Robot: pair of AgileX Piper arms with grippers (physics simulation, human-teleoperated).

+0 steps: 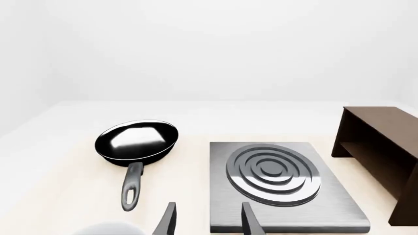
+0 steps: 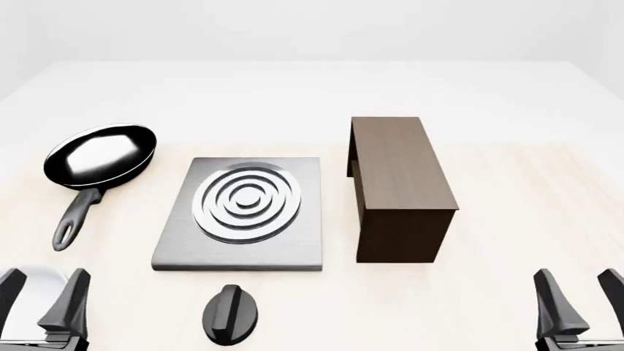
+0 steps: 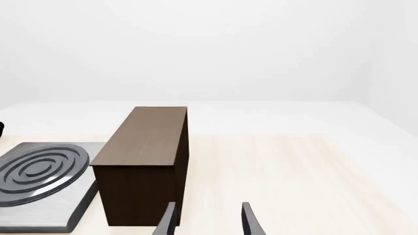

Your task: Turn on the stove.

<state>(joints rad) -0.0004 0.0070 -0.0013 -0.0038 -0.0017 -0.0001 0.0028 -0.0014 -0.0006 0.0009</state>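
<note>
The stove (image 2: 190, 245) is a flat square grey metal plate with a silver ring burner (image 2: 247, 201), lying mid-table; it also shows in the left wrist view as the stove (image 1: 326, 208) and in the right wrist view as the stove (image 3: 72, 208). Its separate black round knob (image 2: 231, 314) with a raised ridge lies on the table just in front of the plate. My left gripper (image 2: 39, 296) stands open at the near left, well left of the knob, holding nothing. My right gripper (image 2: 583, 300) stands open at the near right, far from the stove.
A black frying pan (image 2: 98, 157) with a long handle lies left of the stove. A dark brown wooden cabinet (image 2: 398, 183) stands right of it. A pale rounded object (image 2: 34, 292) sits by the left gripper.
</note>
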